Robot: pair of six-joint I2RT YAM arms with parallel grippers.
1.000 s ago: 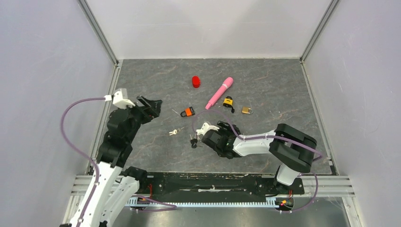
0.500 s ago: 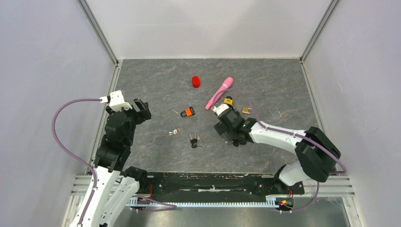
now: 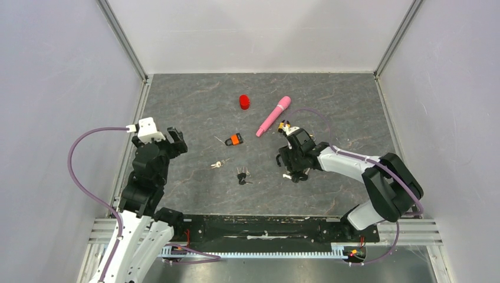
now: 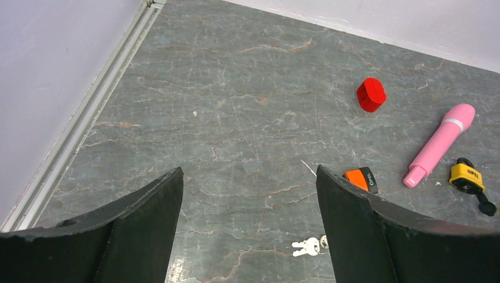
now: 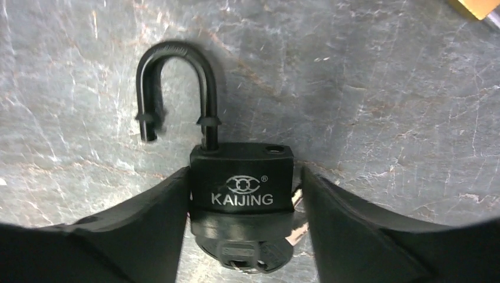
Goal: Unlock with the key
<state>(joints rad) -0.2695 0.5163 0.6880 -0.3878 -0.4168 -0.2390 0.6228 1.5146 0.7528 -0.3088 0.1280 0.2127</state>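
The black lock (image 5: 242, 191) lies on the grey, stone-look table (image 5: 383, 118), right of its middle. Its round hoop (image 5: 171, 49) is open. White letters say KAIJING. The right gripper (image 5: 242, 174) has a finger on each side of the lock, but I cannot tell if they squeeze. The left gripper (image 4: 249, 172), near the left edge, has its fingers wide apart. Farther off, a yellow lock (image 4: 467, 177) says OPEL.

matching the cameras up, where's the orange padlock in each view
Top external: orange padlock near mid-table, just left of the pink wand's near end.
Left wrist: lower right, left of the pink wand.
Right wrist: not in it; a black padlock fills that view.
Shared landmark: the pink wand, in the top and left wrist views only.
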